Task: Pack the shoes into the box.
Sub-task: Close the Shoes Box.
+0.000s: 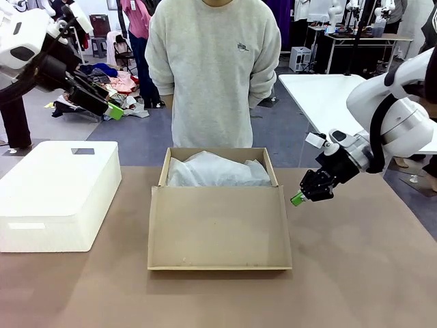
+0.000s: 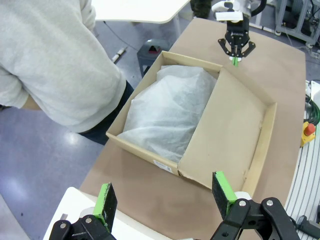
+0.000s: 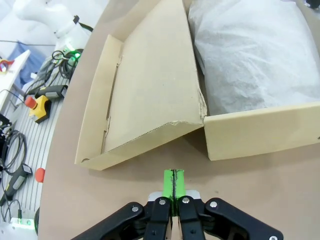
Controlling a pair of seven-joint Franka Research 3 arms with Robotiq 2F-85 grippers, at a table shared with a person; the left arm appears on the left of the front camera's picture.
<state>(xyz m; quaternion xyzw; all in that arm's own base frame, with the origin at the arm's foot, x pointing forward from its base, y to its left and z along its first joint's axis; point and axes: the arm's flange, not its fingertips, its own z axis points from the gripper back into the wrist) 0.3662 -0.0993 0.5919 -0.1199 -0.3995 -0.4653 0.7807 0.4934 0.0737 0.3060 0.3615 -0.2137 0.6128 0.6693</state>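
Note:
The brown cardboard box (image 1: 271, 168) stands open at the table's middle, its wide lid (image 1: 218, 229) folded down flat toward me. White tissue paper (image 1: 215, 171) fills the inside, and the shoes are hidden. My right gripper (image 1: 298, 198) hovers low just right of the box, shut with nothing between its green pads; in the right wrist view the gripper (image 3: 173, 185) points at the corner where the lid (image 3: 150, 85) meets the box wall (image 3: 260, 130). My left gripper (image 1: 113, 109) hangs high at the far left, open; from there the gripper (image 2: 165, 195) looks down on the box (image 2: 145, 152).
A large white rounded block (image 1: 58, 191) sits on the table's left side. A person (image 1: 215, 68) in a grey sweatshirt stands close behind the box, arms behind the back. Bare brown tabletop (image 1: 355, 273) lies in front of and to the right of the box.

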